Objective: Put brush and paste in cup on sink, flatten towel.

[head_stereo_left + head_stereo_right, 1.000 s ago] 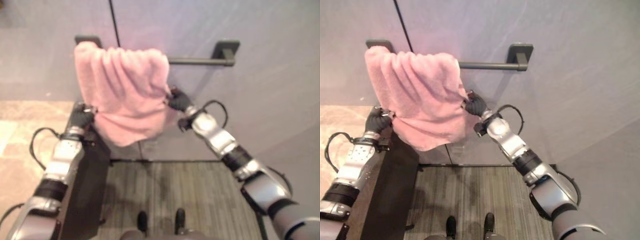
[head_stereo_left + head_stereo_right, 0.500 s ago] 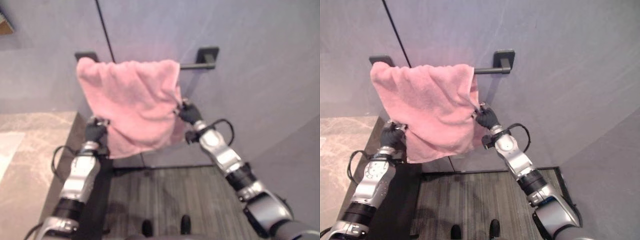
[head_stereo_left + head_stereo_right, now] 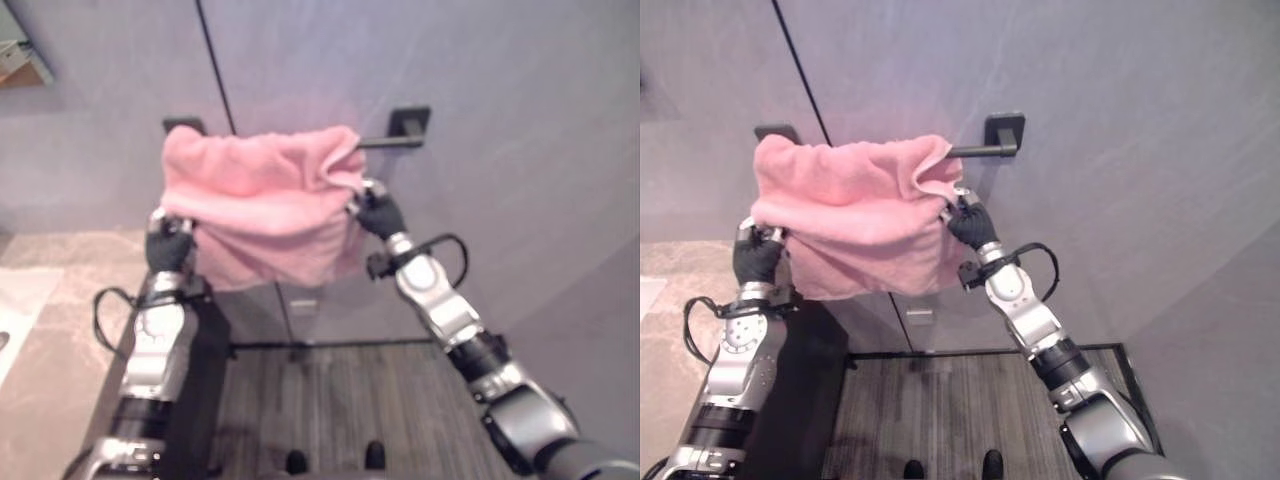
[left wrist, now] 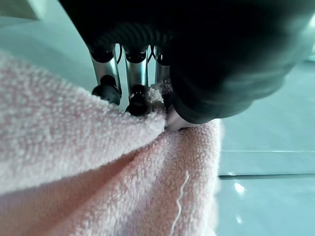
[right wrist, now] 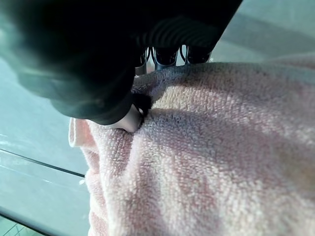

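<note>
My left robot hand (image 3: pixel 758 258) pinches the lower left edge of the pink towel (image 3: pixel 855 215), fingers (image 4: pixel 135 93) curled into the cloth against the thumb. My right robot hand (image 3: pixel 970 222) grips the right edge the same way, just below the dark towel bar (image 3: pixel 975 150). To flatten it well, I judge I should keep both pinches firm, draw the two edges apart evenly, then lower them so the cloth hangs smooth. The towel is draped over the bar on the wall, bunched between my hands, its hem lifted; how much is doubled behind I can't quite tell.
</note>
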Motion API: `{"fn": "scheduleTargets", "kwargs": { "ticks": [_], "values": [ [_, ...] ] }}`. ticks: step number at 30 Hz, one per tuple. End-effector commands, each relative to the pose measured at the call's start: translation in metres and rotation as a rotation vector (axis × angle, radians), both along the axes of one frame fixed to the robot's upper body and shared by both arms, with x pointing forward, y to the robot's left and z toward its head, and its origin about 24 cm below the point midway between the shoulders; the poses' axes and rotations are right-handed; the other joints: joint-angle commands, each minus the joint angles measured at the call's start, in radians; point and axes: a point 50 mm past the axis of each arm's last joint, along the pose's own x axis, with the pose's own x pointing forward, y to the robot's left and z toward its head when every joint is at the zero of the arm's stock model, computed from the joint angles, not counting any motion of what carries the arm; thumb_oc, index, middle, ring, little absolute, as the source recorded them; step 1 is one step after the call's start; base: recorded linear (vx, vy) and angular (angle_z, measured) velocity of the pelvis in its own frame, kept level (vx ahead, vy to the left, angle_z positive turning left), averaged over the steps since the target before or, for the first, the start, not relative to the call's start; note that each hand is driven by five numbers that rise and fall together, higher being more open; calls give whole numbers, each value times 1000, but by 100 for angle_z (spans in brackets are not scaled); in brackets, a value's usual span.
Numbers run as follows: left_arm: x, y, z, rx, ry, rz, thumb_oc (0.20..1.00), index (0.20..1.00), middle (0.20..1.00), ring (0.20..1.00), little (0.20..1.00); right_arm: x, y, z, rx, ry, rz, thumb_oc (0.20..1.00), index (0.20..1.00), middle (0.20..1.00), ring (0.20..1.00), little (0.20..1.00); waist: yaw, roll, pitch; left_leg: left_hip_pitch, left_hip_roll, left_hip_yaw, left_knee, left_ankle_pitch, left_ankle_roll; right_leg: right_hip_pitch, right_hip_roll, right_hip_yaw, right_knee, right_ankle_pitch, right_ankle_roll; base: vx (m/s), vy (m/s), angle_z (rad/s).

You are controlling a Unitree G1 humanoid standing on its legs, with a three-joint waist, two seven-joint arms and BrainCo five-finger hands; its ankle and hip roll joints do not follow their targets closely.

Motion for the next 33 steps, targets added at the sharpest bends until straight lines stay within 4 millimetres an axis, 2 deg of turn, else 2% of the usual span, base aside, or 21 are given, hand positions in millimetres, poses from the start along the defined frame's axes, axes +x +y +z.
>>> {"fn": "scheduleTargets", "kwargs": {
  "ticks": [1,3,4,5,7,8,9,10,12,16,19,20,21,25,26,27,28,29,30,31,33],
  "values": [
    [0,-7,37,27,-200,-95,200,200,200,200,200,-9,7,41,83,-212,51,200,200,200,200,200,8,-19,-69,-4,5,-4,14,-80,21,46,-85,-57,6,-59,63,0,0,0],
    [2,-14,29,35,-157,-132,200,200,200,200,200,-9,4,33,90,-182,31,200,200,200,200,200,3,-17,-68,-3,6,-3,14,-81,21,46,-84,-57,6,-59,63,0,0,0],
    [6,-17,25,176,-110,-134,200,200,200,200,200,-8,0,23,112,-144,7,200,200,200,200,200,-1,-13,-66,3,6,-4,14,-83,20,52,-84,-57,6,-61,63,0,0,0],
    [6,-16,36,208,-150,-114,200,200,200,200,200,-10,-1,23,116,-147,13,200,200,200,200,200,0,-12,-66,1,7,-5,14,-81,20,51,-84,-57,6,-60,62,0,0,0],
    [1,-14,39,76,-192,-127,200,200,200,200,200,-20,1,34,110,-214,44,200,200,200,200,200,-4,-12,-66,3,7,-5,14,-83,21,52,-84,-57,6,-63,62,0,0,0],
    [4,-17,30,89,-149,-139,200,200,200,200,200,-16,-1,30,89,-203,17,200,200,200,200,200,-8,-10,-65,6,7,-4,14,-84,22,52,-83,-55,6,-62,62,0,0,0],
    [4,-17,30,89,-149,-139,200,200,200,200,200,-16,-1,30,89,-203,17,200,200,200,200,200,-8,-10,-65,6,7,-3,14,-84,22,52,-83,-54,6,-62,62,0,0,0],
    [5,-20,32,206,-134,-144,200,200,200,200,200,-15,-3,29,117,-190,0,200,200,200,200,200,-6,-8,-66,8,7,-2,14,-85,22,53,-83,-53,6,-61,63,0,0,0],
    [0,-14,32,124,-149,-119,200,200,200,200,200,-16,-3,32,139,-211,-13,200,200,200,200,200,-3,-5,-67,11,7,4,14,-86,23,51,-83,-49,6,-61,63,23,-7,-5],
    [-2,-14,20,198,-81,-144,200,200,200,200,200,-17,-5,23,98,-187,-18,200,200,200,200,200,-2,-1,-67,15,7,5,14,-88,25,52,-82,-45,6,-63,63,2,-1,-1],
    [-4,-9,14,97,-73,-106,200,200,200,200,200,-19,-9,23,101,-187,-30,200,200,200,200,200,-3,-1,-66,18,7,6,14,-90,25,55,-81,-45,6,-64,63,0,0,0],
    [-4,-8,6,150,-24,-111,200,200,200,200,200,-19,-11,20,79,-179,-35,200,200,200,200,200,-3,1,-66,19,6,6,14,-90,25,55,-81,-45,6,-65,63,0,0,0],
    [-4,-7,9,210,-25,-96,200,200,200,200,200,-19,-12,20,74,-183,-34,200,200,200,200,200,-2,1,-66,19,6,5,14,-89,25,56,-81,-46,6,-65,63,0,0,0],
    [-10,-2,19,161,-89,-53,200,200,200,200,200,-24,-20,36,171,-273,-95,200,200,200,200,200,2,4,-65,16,6,0,14,-89,26,57,-82,-52,6,-67,64,0,0,0],
    [-15,-1,29,200,-136,-41,200,200,200,200,200,-27,-24,41,199,-306,-115,200,200,200,200,200,5,6,-63,14,6,-4,14,-89,26,58,-82,-55,6,-68,64,0,0,0],
    [-21,1,32,185,-159,-54,200,200,200,200,200,-26,-23,39,147,-319,-128,200,200,200,200,200,8,5,-61,10,4,-7,14,-90,26,54,-82,-58,6,-69,65,9,-6,4],
    [-16,-1,24,182,-118,-67,200,200,200,200,200,-22,-20,29,124,-261,-115,200,200,200,200,200,5,4,-60,11,4,-5,14,-89,26,54,-82,-57,6,-66,65,0,-4,4],
    [-16,-1,24,182,-119,-67,200,200,200,200,200,-22,-20,29,124,-262,-115,200,200,200,200,200,5,4,-60,11,4,-5,14,-89,26,54,-82,-56,6,-66,65,-3,-5,4],
    [-11,-3,18,262,-68,-69,200,200,200,200,200,-20,-20,21,115,-218,-111,200,200,200,200,200,3,4,-60,13,4,-3,14,-90,26,56,-82,-55,6,-65,66,0,0,0],
    [-8,0,36,336,-130,-21,200,200,200,200,200,-25,-21,25,137,-226,-78,200,200,200,200,200,4,6,-59,13,5,-6,14,-89,24,59,-81,-58,6,-66,65,0,0,0],
    [-17,3,44,281,-184,-31,200,200,200,200,200,-28,-22,31,140,-257,-67,200,200,200,200,200,5,6,-58,12,4,-10,14,-89,25,60,-82,-61,6,-69,67,0,0,0]
  ]
}}
